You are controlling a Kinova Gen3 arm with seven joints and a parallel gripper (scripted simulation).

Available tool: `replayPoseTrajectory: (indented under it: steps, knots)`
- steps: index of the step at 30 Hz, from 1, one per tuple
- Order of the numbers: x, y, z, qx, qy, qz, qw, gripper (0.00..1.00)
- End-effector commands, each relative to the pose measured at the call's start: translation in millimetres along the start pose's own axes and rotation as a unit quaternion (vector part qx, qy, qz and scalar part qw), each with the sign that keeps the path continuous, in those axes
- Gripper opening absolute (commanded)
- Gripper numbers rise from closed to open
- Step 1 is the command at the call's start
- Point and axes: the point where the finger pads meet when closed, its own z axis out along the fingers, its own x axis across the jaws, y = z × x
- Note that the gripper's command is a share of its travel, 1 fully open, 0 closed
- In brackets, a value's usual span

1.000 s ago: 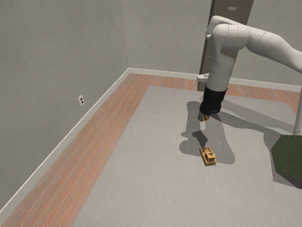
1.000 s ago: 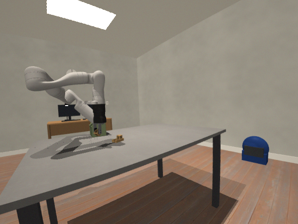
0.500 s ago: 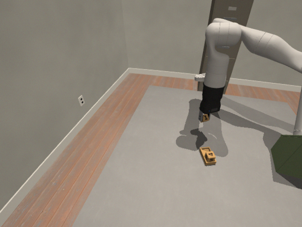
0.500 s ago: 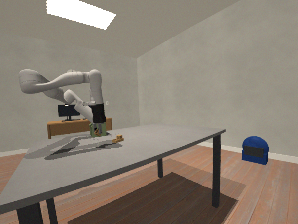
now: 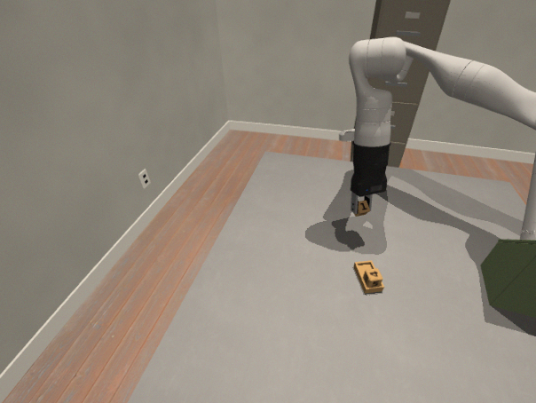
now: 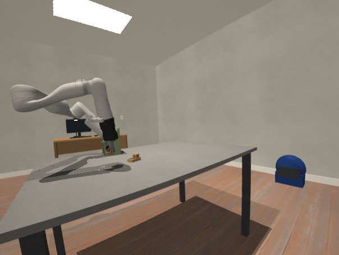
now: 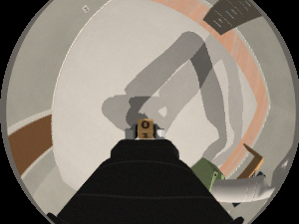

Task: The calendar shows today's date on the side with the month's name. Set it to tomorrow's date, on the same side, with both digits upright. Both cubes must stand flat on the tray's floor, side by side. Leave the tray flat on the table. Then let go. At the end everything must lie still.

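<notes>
One cube (image 5: 364,207) is up in the air, clamped between the fingers of your gripper (image 5: 363,209), and its face toward the top camera shows a black 1. The jaws stand roughly half open, shut on that cube. You can see the same cube in the wrist view (image 7: 144,127), a small tan block just beyond the black gripper body. The arm's last link hangs nearly straight down over the grey table (image 5: 266,311), and the cube is well above the surface, with its shadow cast on the table below it.

The other cube (image 5: 374,277) sits in the wooden tray (image 5: 365,267), at the tray's near end; its far half holds nothing. A dark digit shows on the cube's top, but you cannot read it surely at this size. The tray lies flat on the table, nearer to the top camera than the gripper and apart from it. In the exterior view the tray (image 6: 132,160) shows just right of the gripper (image 6: 110,150).

A dark green block (image 5: 510,275) sits at the table's right edge by the arm's base.
</notes>
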Motion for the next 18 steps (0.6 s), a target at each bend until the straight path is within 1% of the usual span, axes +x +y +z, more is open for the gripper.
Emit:
replayPoseTrajectory:
  steps: [1,5,8,11,13,18]
  knots:
    - [0.7,-2.1,-0.2,-0.001,0.000,0.003,1.000,0.57]
    - [0.9,-2.1,0.1,-0.008,0.001,0.003,1.000,0.57]
    - [1.3,-2.1,0.8,-0.023,0.003,0.003,1.000,0.57]
    - [1.7,-2.2,1.5,-0.047,0.005,0.003,0.999,0.57]
    - [1.7,-2.2,1.5,-0.047,0.005,0.003,0.999,0.57]
    - [1.6,-3.2,1.5,-0.093,0.004,0.003,0.996,0.57]
